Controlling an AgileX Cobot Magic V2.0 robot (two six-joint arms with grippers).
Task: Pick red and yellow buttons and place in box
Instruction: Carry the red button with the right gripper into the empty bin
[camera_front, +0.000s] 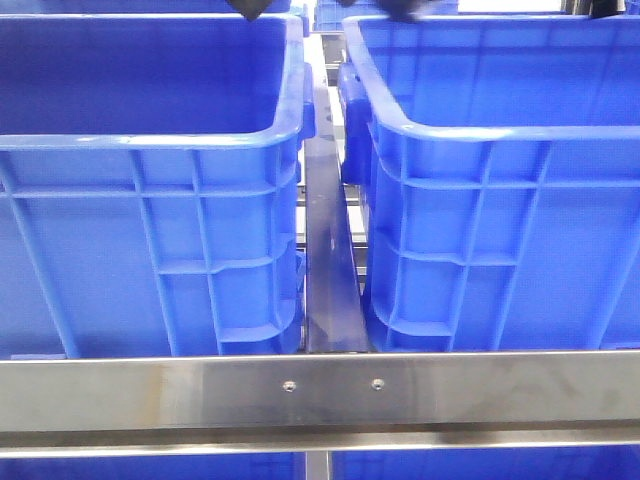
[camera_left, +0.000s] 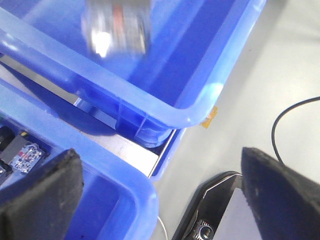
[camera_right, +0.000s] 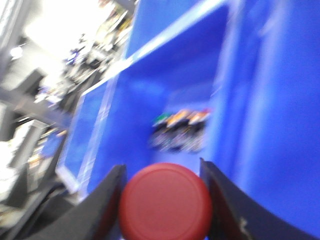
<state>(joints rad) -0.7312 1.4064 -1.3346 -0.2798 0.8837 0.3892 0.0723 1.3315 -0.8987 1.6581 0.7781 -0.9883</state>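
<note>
- The right pincer grips a glossy red round domed button; its two dark fingers press the cap on either side.
- Beyond that pincer opens the inside of a large bright-blue plastic crate, with a blurred cluster of small parts with coloured caps lying on its floor near a wall.
- The left pincer is spread wide with nothing between its black padded fingers.
- Under the left pincer, the rounded corner of a second blue crate sits close by, and another blue crate corner lies further off, with a blurred grey-and-red item inside it.
- A black cable curves over the pale floor beyond the left pincer's right finger.
- In the front view, two ribbed blue crates stand side by side behind a steel rail.
</note>
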